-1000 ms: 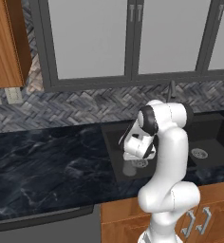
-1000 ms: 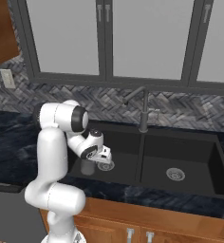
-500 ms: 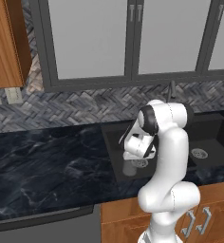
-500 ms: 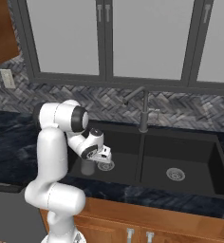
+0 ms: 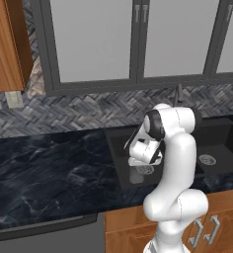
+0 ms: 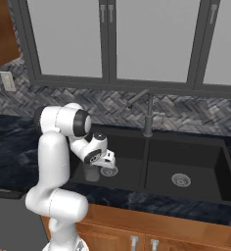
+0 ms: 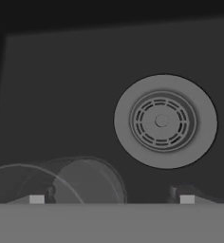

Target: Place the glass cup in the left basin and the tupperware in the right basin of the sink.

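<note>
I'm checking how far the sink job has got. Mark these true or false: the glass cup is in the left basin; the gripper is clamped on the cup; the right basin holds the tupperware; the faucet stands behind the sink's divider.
1. The glass cup is in the left basin: true.
2. The gripper is clamped on the cup: false; its fingers stand apart.
3. The right basin holds the tupperware: false; just its drain shows.
4. The faucet stands behind the divider: true.
</note>
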